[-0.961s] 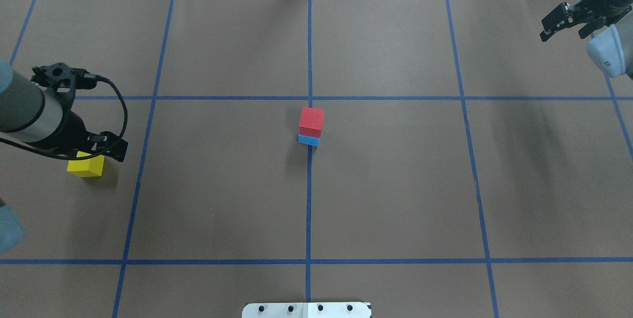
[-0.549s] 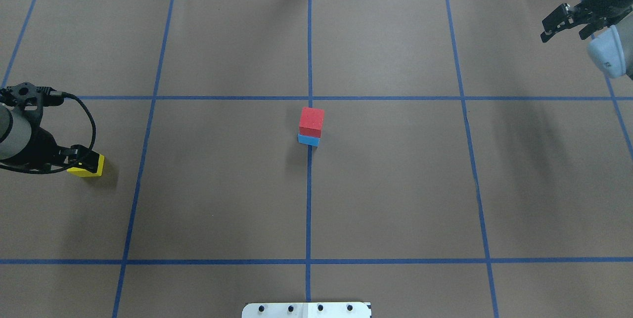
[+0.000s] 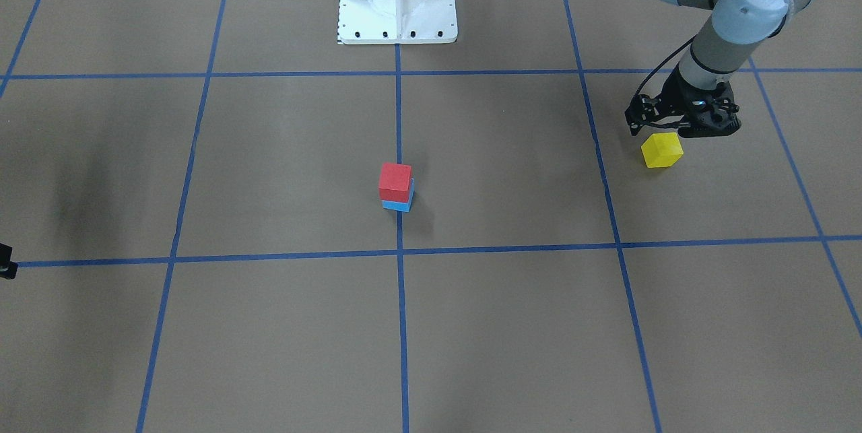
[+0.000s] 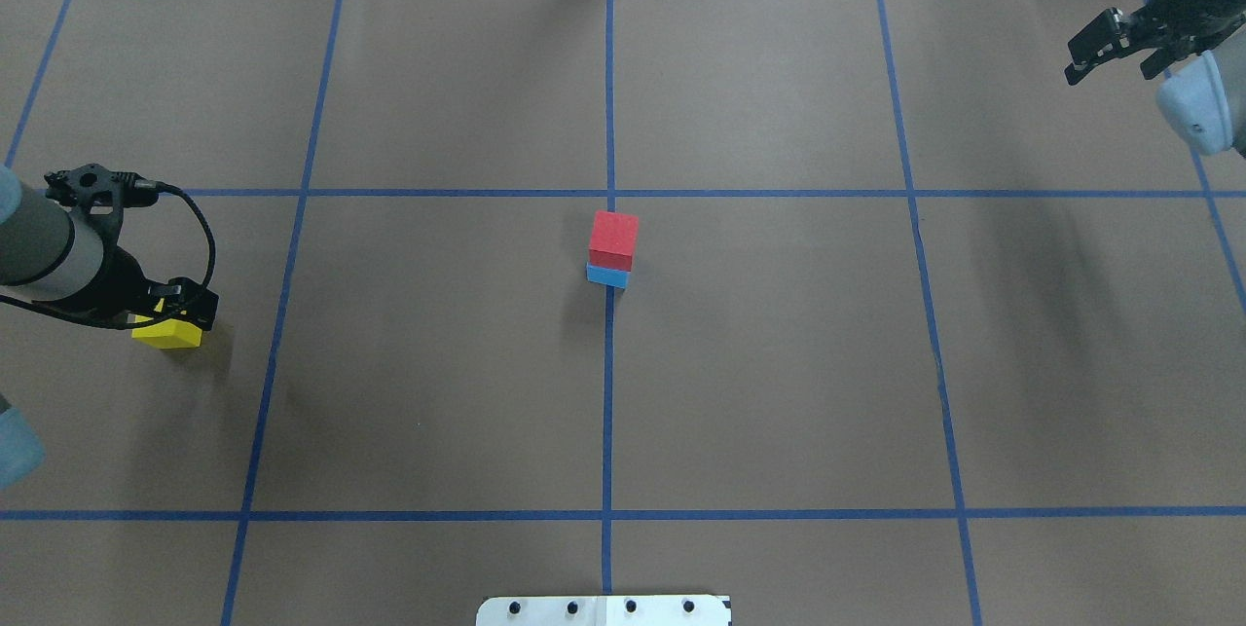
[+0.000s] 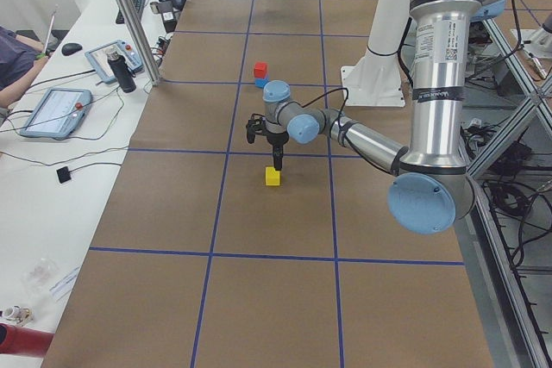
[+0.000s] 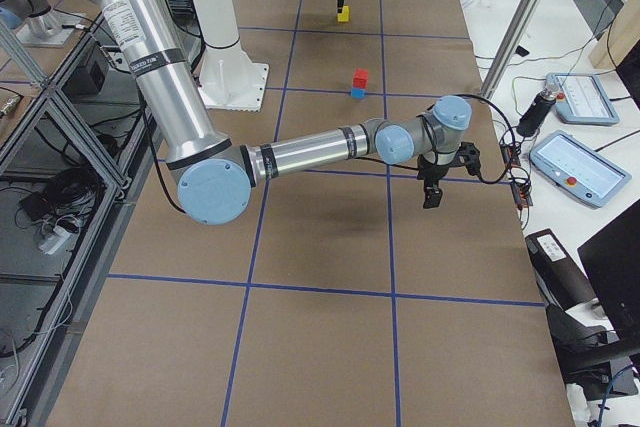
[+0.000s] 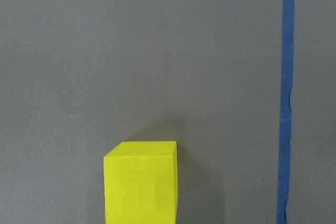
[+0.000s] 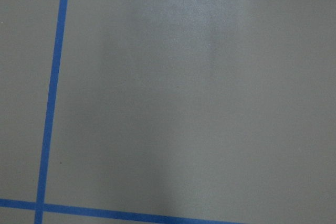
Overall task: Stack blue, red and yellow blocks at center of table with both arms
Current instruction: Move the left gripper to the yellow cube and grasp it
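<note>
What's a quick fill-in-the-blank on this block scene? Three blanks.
The red block sits on the ___ block.
The left gripper is nearest the ___ block.
The centre stack holds ___ blocks so far.
Missing words: blue; yellow; two.

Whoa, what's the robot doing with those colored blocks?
It's building a little tower. The red block already sits on the blue block in the middle of the table. The left gripper is down right by the yellow block, which rests on the table off to the side and isn't lifted yet. The right gripper hangs open and empty near a far corner, away from all the blocks.
</note>
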Robot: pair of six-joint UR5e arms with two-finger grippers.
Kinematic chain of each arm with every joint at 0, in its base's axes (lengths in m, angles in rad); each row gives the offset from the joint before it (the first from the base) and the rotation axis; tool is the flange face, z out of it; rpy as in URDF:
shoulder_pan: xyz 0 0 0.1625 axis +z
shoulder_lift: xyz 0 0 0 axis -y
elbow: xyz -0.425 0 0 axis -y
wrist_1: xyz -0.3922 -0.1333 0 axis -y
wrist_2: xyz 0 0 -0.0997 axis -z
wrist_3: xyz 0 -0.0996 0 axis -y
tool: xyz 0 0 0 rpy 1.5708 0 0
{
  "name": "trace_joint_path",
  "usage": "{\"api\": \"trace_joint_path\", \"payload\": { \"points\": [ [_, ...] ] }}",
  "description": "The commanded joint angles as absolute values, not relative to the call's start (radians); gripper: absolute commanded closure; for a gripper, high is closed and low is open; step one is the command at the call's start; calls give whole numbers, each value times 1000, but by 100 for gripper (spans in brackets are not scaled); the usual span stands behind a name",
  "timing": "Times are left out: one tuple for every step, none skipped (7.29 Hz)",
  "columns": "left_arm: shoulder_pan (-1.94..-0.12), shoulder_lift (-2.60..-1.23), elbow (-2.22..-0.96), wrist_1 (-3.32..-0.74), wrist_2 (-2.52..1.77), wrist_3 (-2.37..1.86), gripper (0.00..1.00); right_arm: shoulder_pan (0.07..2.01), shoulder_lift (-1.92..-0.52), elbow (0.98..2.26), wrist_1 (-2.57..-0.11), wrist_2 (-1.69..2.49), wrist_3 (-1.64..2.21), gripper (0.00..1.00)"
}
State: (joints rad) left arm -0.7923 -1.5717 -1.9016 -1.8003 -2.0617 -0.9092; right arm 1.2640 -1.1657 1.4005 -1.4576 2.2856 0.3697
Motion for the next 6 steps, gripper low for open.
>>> {"api": "trace_joint_path", "payload": {
  "points": [
    [-805,-1574,-1873,-1804,-2062,-833,0,1264,-1166,1399,-1459,2284,370,1],
    [-805,-1575,-1859,-1805,-2062,-825,0,1264,-1166,1399,-1459,2284,370,1],
    [-811,-1577,-1850,-1805,-2060,-813,0,1264,-1166,1399,-1459,2284,370,1],
    [-811,-1578,-1847,-1805,-2060,-815,0,1264,-1166,1399,-1459,2284,370,1],
    [-811,-1582,-1835,-1805,-2060,-815,0,1262,-1166,1399,-1459,2284,368,1],
    [-810,-1591,-1815,-1805,-2062,-815,0,1261,-1164,1399,-1459,2284,370,1]
  ]
}}
